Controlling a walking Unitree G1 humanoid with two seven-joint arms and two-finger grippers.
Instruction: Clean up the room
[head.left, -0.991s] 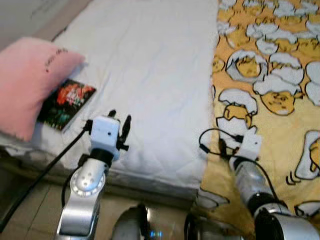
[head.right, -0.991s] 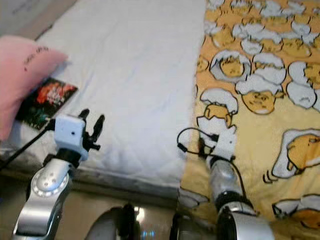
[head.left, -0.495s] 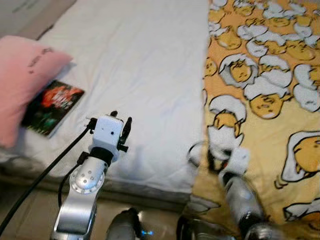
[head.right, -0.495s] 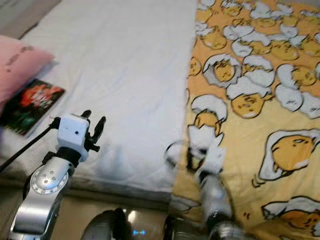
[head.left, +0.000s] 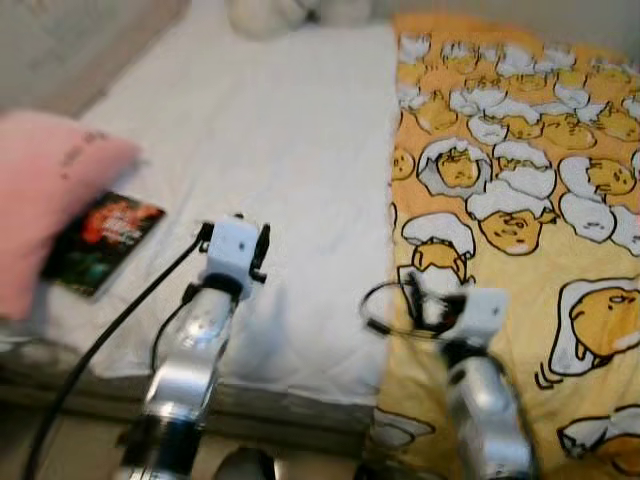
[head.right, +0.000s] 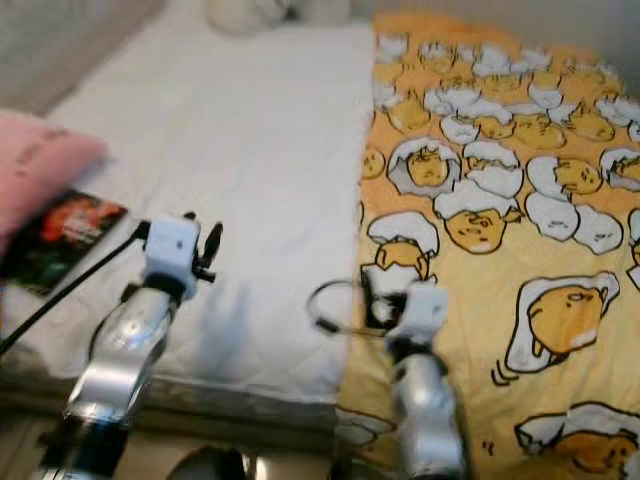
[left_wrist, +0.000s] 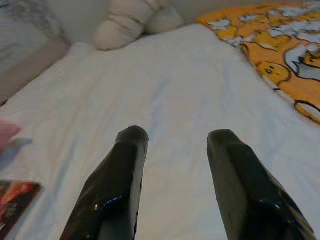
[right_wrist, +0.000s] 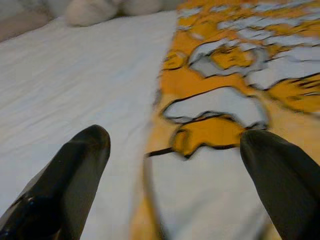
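A dark book (head.left: 100, 240) with a red picture lies on the white sheet (head.left: 300, 130), partly tucked under a pink pillow (head.left: 45, 205) at the bed's left edge. My left gripper (head.left: 252, 228) hovers over the sheet to the right of the book, open with nothing between its fingers (left_wrist: 131, 150). My right gripper (right_wrist: 175, 137) hangs open over the left border of a yellow blanket (head.left: 520, 150) printed with egg cartoons. One of its fingers (right_wrist: 85, 150) is above the sheet, the other above the blanket.
A pale plush shape (left_wrist: 130, 22) lies at the far end of the bed. The bed's near edge (head.left: 290, 385) runs below both arms, with floor under it. A black cable (head.left: 90, 350) trails from the left wrist.
The view has tilted up and shifted, bringing the far end of the bed into sight. My left arm now reaches farther over the bed, and my right gripper has risen. Both grippers stay open and hold nothing.
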